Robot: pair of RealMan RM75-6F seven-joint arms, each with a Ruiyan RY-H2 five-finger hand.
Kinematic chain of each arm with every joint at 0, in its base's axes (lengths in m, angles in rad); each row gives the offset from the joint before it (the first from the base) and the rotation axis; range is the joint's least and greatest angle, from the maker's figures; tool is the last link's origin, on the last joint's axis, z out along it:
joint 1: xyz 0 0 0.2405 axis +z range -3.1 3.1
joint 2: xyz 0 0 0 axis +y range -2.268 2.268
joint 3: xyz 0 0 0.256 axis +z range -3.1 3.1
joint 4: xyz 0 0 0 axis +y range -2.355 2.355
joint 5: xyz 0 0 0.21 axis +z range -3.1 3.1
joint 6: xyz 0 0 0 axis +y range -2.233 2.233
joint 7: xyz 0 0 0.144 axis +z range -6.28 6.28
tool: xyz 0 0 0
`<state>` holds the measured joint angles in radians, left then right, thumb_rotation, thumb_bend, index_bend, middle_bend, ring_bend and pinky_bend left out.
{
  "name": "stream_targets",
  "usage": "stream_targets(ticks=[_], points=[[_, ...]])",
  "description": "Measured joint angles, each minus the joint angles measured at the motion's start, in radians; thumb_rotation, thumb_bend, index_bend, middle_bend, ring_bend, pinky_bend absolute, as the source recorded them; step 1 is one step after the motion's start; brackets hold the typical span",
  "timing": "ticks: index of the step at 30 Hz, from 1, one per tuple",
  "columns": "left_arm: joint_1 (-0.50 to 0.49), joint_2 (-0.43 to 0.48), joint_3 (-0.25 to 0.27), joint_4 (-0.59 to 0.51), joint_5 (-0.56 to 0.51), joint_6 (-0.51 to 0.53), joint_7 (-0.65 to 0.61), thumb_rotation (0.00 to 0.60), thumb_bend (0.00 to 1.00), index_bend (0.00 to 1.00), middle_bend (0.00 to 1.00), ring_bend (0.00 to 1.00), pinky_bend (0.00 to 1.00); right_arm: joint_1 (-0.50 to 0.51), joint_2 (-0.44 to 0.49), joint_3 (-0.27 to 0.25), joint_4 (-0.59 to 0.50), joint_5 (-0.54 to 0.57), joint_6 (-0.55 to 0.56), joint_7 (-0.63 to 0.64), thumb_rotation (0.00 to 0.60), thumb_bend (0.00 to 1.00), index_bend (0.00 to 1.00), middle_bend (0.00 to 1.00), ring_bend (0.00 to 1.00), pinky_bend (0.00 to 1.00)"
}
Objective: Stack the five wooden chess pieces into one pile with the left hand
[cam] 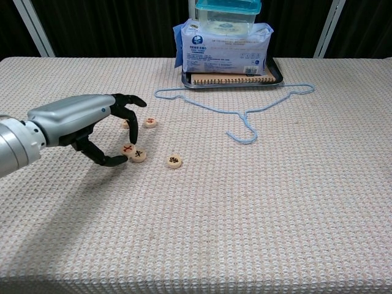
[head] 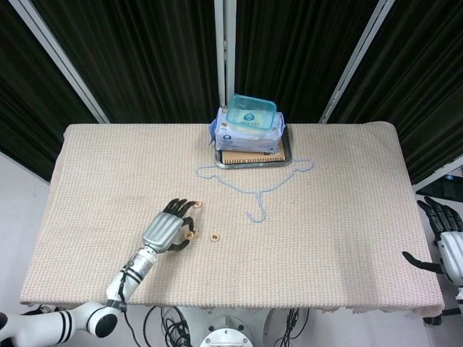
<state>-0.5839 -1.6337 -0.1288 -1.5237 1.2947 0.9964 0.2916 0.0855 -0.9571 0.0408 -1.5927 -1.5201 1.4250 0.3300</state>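
Observation:
My left hand [cam: 82, 119] pinches a round wooden chess piece marked with a red X [cam: 127, 149] between thumb and a finger. It holds that piece right beside and touching a second piece [cam: 139, 155] lying on the cloth. A third piece [cam: 174, 161] lies a little to the right. Two more sit farther back: one [cam: 150, 122] in plain sight, the other [cam: 125, 124] partly hidden behind my fingers. In the head view the left hand [head: 166, 228] covers only one of the pieces; one piece [head: 215, 236] shows to its right. My right hand [head: 443, 242] hangs past the table's right edge, fingers spread, holding nothing.
A light blue wire hanger [cam: 245, 113] lies in the middle of the woven tablecloth [cam: 275, 214]. At the back, a metal tray [cam: 277, 75] holds a notebook, a pack of wipes [cam: 223, 46] and a teal lidded box [cam: 228, 12].

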Motion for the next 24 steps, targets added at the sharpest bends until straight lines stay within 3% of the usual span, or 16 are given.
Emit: stream_targets(ticks=[24], points=[[-0.043, -0.046, 0.003, 0.091, 0.002, -0.011, -0.058, 0.6, 0.29, 0.48, 0.06, 0.0, 0.0, 0.005, 0.0, 0.003, 0.002, 0.014, -0.016, -0.005, 0.6, 0.09, 0.0, 0.0, 0.0, 0.0]])
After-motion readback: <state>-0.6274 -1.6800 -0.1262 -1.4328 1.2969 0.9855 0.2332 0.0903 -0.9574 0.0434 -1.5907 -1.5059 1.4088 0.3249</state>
